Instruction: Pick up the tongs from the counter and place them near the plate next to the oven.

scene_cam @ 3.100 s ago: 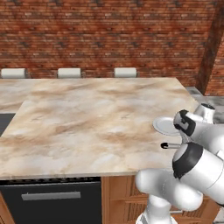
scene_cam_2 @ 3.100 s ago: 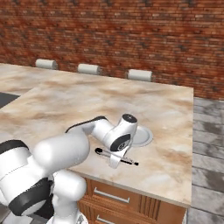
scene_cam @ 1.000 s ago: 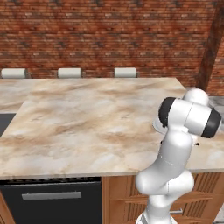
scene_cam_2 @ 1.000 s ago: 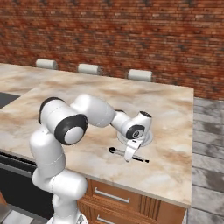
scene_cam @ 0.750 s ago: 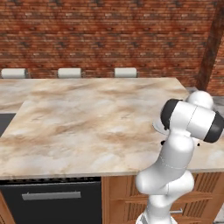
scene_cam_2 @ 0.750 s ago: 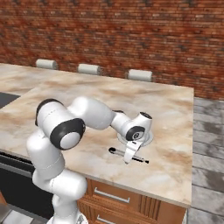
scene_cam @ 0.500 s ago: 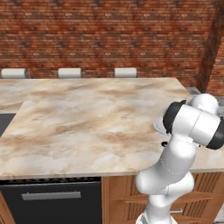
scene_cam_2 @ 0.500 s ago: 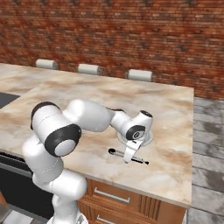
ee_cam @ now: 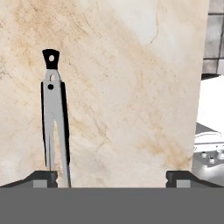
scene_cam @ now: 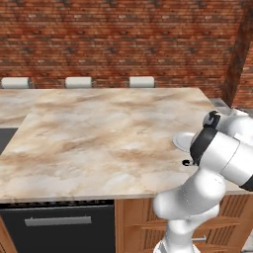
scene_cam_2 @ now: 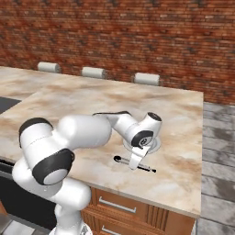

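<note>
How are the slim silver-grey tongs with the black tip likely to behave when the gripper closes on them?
The slim silver-grey tongs with the black tip look like thin flat metal, so probably stiff and light. Their two arms part toward the open gripper, so they may spring together when squeezed. Lying flat on the marbled stone counter, they seem unlikely to roll.

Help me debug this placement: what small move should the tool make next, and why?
Probably stay open and move away from the tongs, already set down near the plate. The hand view shows the tool open, with the tongs lying flat on the counter next to one finger rather than centred in the gap.
</note>
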Tool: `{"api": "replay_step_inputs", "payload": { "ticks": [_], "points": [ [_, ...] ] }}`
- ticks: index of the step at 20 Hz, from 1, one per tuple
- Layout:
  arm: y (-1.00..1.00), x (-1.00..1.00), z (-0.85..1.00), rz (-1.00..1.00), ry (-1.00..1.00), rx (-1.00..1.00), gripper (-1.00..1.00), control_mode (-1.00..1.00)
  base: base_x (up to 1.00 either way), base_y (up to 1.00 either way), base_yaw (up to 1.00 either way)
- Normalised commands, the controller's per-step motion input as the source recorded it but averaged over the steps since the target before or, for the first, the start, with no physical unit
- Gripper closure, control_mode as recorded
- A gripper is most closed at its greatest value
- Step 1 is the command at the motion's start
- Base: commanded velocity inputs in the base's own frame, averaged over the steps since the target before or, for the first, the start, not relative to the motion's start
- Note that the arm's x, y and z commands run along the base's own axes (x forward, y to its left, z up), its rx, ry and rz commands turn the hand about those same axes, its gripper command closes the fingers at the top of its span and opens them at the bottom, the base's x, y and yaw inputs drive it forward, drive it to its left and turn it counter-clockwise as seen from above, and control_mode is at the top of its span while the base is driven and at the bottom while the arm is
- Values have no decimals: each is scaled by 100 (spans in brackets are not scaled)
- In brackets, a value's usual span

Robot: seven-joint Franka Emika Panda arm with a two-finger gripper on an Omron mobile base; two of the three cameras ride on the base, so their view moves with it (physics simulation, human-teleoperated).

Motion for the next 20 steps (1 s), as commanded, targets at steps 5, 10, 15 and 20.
{"api": "replay_step_inputs", "payload": {
  "ticks": [5,10,15,20],
  "points": [
    [0,-33,38,-6,-5,0,-100,-100,0,0,0],
    [0,-29,45,-7,-13,0,-100,-100,0,0,0],
    [0,-26,49,-6,-15,0,-100,-100,0,0,0],
    [0,-30,50,-5,-18,0,-100,-100,0,0,0]
  ]
}}
